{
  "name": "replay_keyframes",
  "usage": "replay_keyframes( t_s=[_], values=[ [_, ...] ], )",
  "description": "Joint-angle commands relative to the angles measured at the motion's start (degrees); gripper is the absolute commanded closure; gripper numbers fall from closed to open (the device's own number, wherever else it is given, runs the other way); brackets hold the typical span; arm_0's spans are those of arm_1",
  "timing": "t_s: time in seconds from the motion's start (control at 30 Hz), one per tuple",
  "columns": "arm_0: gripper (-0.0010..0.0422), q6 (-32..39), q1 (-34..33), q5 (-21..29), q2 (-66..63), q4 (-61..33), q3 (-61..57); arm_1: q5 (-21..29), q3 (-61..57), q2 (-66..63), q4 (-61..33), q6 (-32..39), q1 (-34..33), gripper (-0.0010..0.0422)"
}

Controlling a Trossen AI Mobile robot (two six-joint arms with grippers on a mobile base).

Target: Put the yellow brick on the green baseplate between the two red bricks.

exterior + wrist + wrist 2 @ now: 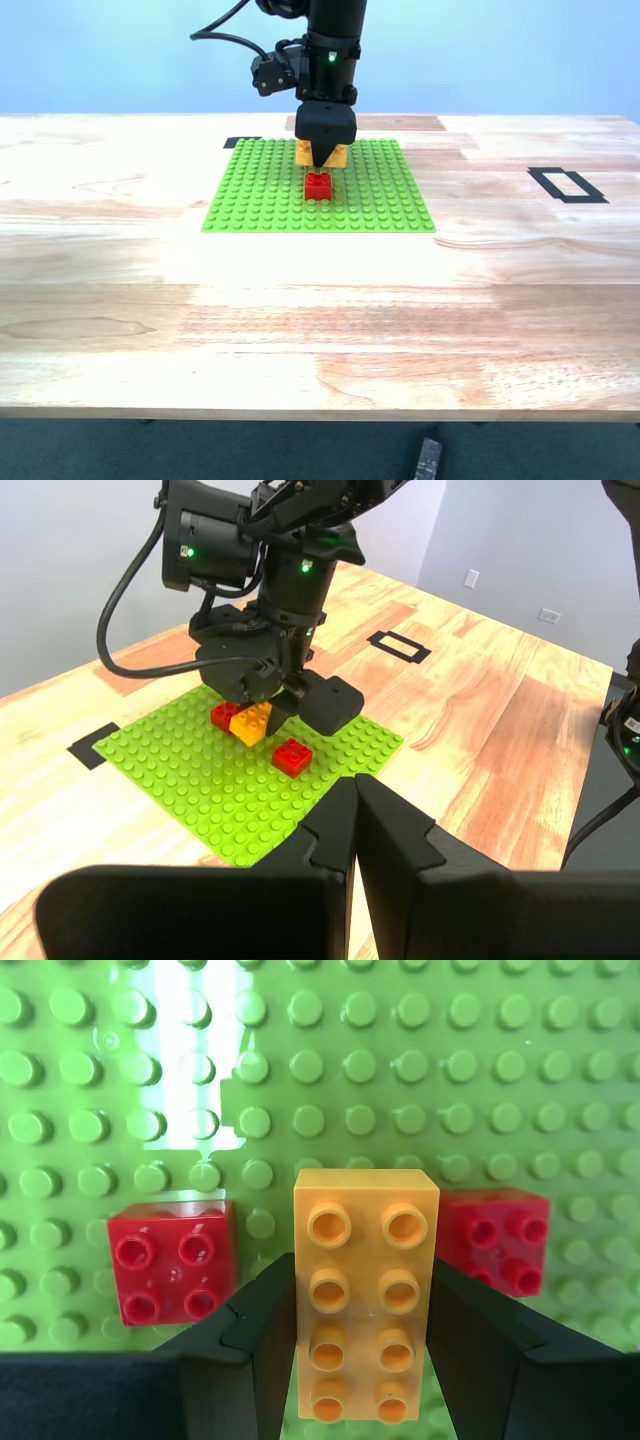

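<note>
Where the green baseplate [260, 205] lies flat on the far half of the light wooden table [320, 320], the yellow brick [366, 1300] is seen gripped along its two long sides by my second gripper [366, 1360], whose jaws are closed to the brick's width and touch both flanks. In the second wrist view the brick is shown studs up, between the two red bricks, one red brick [172, 1262] lying just beside one long side and the other red brick [500, 1240] just beside the opposite side, a narrow strip of green studs showing only on the left side. Whether the yellow brick is seated on the studs or held slightly above them cannot be told. In the exterior view the brick is recorded near the plate's far edge, close to its middle, with one red brick in front of it on the near side; the other is hidden there. My first gripper [353, 820] is noted in its own view apart from the plate, off one corner of it, its jaws all but together with only a thin slit between them and nothing held. Two black tape outlines are catalogued on the tabletop: one [567, 185] towards the exterior view's right, one [241, 142] just off the plate's far corner on the exterior view's left.
</note>
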Motion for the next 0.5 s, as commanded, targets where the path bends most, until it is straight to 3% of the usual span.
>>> replay_keyframes(
  t_s=[0.03, 0.5],
  values=[
    [0.0413, 0.02, 0.00, 0.00, 0.02, 0.02, 0.00, 0.00, -2.47, -0.28, 1.20, -1.11, -0.02, 0.0393],
    [0.0412, 0.02, 0.00, 0.00, 0.02, 0.04, 0.00, -1.62, -5.51, -0.42, 4.52, -0.76, -0.04, 0.0393]
  ],
)
